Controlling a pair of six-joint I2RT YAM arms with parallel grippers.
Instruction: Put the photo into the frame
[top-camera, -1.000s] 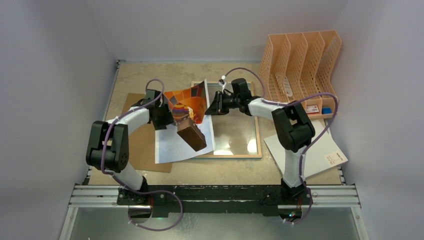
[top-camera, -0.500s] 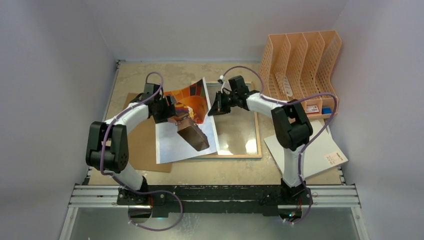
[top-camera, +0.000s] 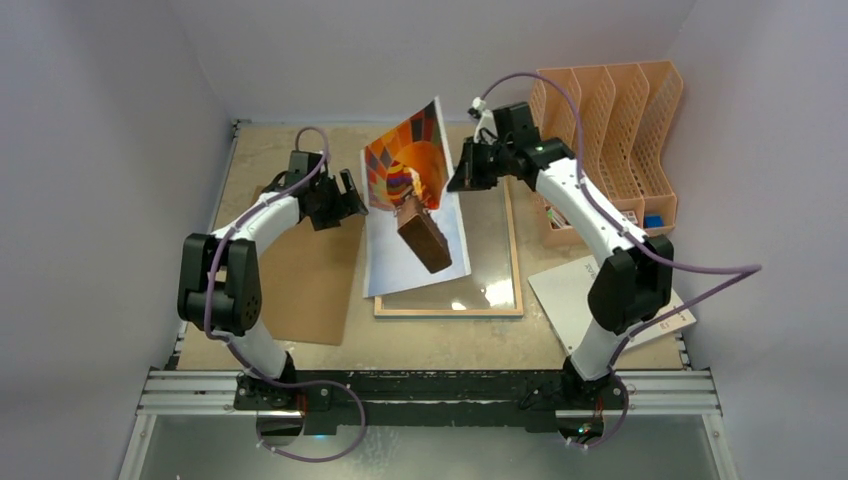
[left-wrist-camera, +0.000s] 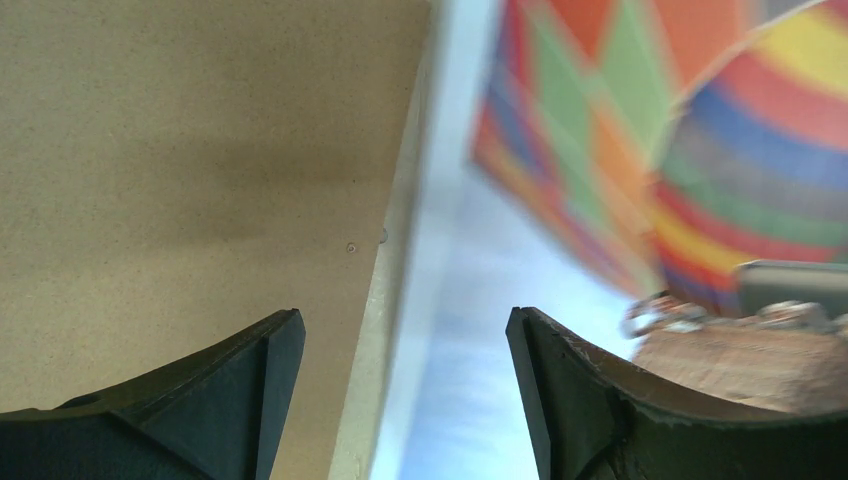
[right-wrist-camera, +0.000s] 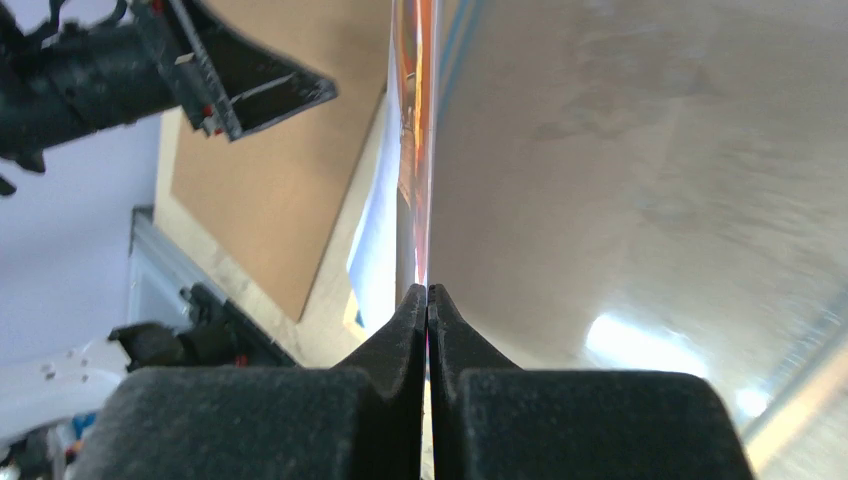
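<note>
The photo (top-camera: 415, 215), a striped hot-air balloon print, stands tilted over the frame's left half, its near edge resting low. My right gripper (top-camera: 458, 180) is shut on its upper right edge. In the right wrist view the photo (right-wrist-camera: 420, 150) runs edge-on out of the shut gripper (right-wrist-camera: 428, 292). The frame (top-camera: 490, 305) lies flat with its pale wood side up, and its glass (right-wrist-camera: 650, 180) reflects light. My left gripper (top-camera: 352, 195) is open and empty just left of the photo. In the left wrist view the photo's (left-wrist-camera: 620, 150) left edge lies between the open gripper (left-wrist-camera: 402, 315).
A brown backing board (top-camera: 300, 290) lies flat on the left, also showing in the right wrist view (right-wrist-camera: 260, 200). A white printed sheet (top-camera: 640, 300) lies at the right. A peach file organiser (top-camera: 600, 120) stands at the back right.
My right gripper has lifted the photo's edge up and to the right, standing it steeper over the frame. My left gripper has let go of the photo and opened beside it.
</note>
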